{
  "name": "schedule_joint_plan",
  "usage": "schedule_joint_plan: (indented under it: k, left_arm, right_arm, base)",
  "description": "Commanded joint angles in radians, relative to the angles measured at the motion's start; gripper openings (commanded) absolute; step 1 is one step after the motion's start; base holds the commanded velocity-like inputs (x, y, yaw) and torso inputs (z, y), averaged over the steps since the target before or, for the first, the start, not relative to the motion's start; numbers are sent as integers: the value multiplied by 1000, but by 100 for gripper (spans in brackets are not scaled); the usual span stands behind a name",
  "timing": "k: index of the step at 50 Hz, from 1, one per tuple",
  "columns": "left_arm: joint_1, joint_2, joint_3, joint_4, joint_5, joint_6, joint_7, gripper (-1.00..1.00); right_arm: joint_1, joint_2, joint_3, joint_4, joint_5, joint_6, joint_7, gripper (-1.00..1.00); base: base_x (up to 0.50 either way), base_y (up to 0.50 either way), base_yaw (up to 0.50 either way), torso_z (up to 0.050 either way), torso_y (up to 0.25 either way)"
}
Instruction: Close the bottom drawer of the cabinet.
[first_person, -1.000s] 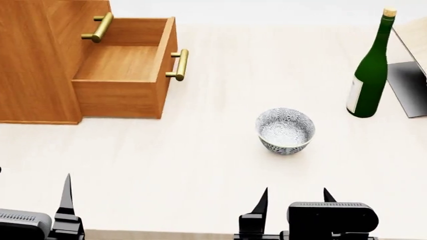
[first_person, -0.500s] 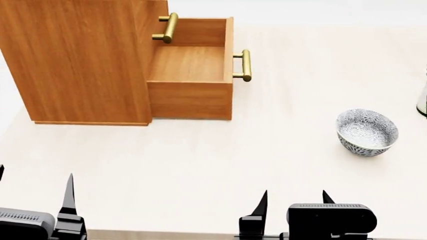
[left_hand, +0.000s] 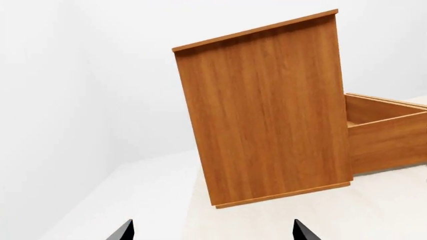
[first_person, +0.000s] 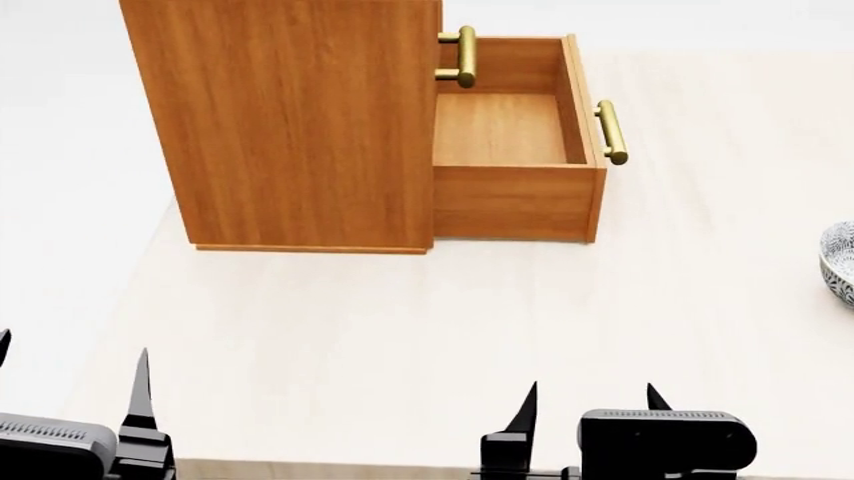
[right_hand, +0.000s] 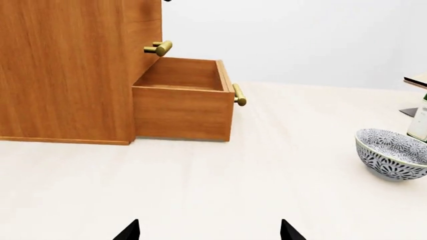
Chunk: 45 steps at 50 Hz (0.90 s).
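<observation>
The orange-brown cabinet (first_person: 300, 120) stands at the back of the pale table, also in the left wrist view (left_hand: 267, 110) and the right wrist view (right_hand: 67, 70). Its bottom drawer (first_person: 514, 150) is pulled out to the right, empty, with a brass bar handle (first_person: 611, 132) on its front; it also shows in the right wrist view (right_hand: 183, 107). A handle of an upper drawer (first_person: 462, 55) shows above it. My left gripper (first_person: 67, 400) and right gripper (first_person: 590, 405) are open and empty, low at the table's near edge, far from the drawer.
A blue-patterned bowl (right_hand: 392, 152) sits on the table right of the drawer, just at the head view's right edge (first_person: 841, 262). A bottle's base (right_hand: 419, 122) stands behind it. The table (first_person: 400, 330) stretches between my grippers and the cabinet.
The head view has swung left: the cabinet and drawer have shifted right in the picture, the bowl has slid to the right edge and the bottle has left view. The grippers keep their place.
</observation>
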<state>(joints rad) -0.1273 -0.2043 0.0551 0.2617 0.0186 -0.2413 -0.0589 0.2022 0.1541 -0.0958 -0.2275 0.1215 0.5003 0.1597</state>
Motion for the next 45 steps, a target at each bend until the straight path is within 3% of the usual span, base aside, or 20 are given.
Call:
schedule_joint_plan:
  k: [1,10,45]
  left_arm:
    - [-1,-3,16,-7,2,3,-6,100]
    - [3,-7,21,2,3,0,-13,100]
    - [4,-20,29,15,-18,-8,-29,100]
  right_arm:
    - [5,4,7,3,-8,-2,33,100]
    - [6,6,22,-15,38,20,13,100]
    - [25,23,-16,2,27,35,51,100]
  base:
    - [0,0,0,0,0]
    - [43,0,0,0,0]
    - [500,0,0,0,0]
